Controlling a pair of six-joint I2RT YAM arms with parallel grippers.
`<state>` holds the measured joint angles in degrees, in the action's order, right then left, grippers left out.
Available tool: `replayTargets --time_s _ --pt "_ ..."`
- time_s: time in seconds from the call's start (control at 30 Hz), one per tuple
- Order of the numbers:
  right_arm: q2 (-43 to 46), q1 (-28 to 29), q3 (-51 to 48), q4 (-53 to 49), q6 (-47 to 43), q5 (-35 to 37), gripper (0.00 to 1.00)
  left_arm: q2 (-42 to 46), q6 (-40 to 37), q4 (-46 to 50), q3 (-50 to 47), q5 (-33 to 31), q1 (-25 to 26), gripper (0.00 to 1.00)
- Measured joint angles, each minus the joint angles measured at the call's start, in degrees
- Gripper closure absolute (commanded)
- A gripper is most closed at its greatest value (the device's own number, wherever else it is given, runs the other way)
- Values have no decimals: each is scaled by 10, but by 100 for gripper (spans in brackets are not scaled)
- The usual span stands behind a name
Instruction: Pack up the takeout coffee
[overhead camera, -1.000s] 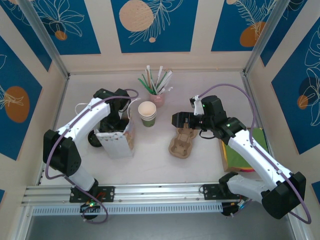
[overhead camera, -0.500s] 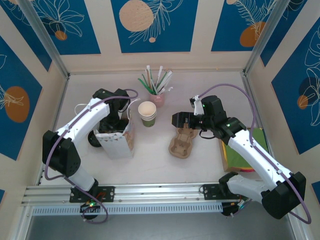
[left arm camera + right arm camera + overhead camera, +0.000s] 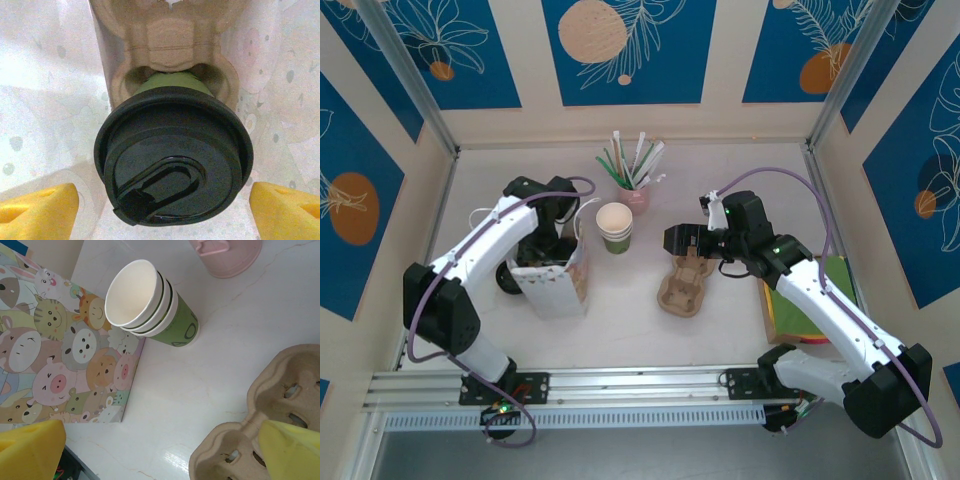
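Note:
The takeout coffee (image 3: 172, 160), a green cup under a round black lid, stands in a cardboard carrier (image 3: 170, 40) inside the white paper bag (image 3: 555, 285). My left gripper (image 3: 542, 240) reaches down into the bag. In the left wrist view this gripper (image 3: 162, 212) is open, its yellow pads (image 3: 40, 210) standing wide on either side of the lid and apart from it. My right gripper (image 3: 672, 240) hovers open over the table, nothing between its pads (image 3: 30, 450), just beyond a second carrier (image 3: 682, 285).
A stack of lidless green cups (image 3: 615, 227) stands mid-table, with a pink cup of straws (image 3: 635, 195) behind it. The bag's cartoon-printed side (image 3: 60, 350) faces the right gripper. Coloured sheets (image 3: 810, 310) lie under the right arm. Walls close in the table on three sides.

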<state>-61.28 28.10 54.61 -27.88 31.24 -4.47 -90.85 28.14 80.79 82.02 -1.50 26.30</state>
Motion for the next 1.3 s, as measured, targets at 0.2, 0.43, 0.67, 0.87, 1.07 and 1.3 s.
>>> replayTargets --time_s 0.2,0.43,0.67,0.87,1.07,1.3 --pt "0 -1 0 0 3 0 1 8 0 9 19 0 0 12" --pt "-3 -1 0 -1 3 3 1 16 3 13 41 0 0 12" --pt "-14 -8 0 -14 4 23 1 25 5 24 69 0 0 12" --pt "-19 -16 6 -20 4 35 1 33 5 27 89 0 0 12" --pt "-20 -19 7 -23 5 41 1 33 5 34 116 0 0 12" --pt "-27 -19 17 -30 6 43 1 33 13 42 159 -8 0 13"
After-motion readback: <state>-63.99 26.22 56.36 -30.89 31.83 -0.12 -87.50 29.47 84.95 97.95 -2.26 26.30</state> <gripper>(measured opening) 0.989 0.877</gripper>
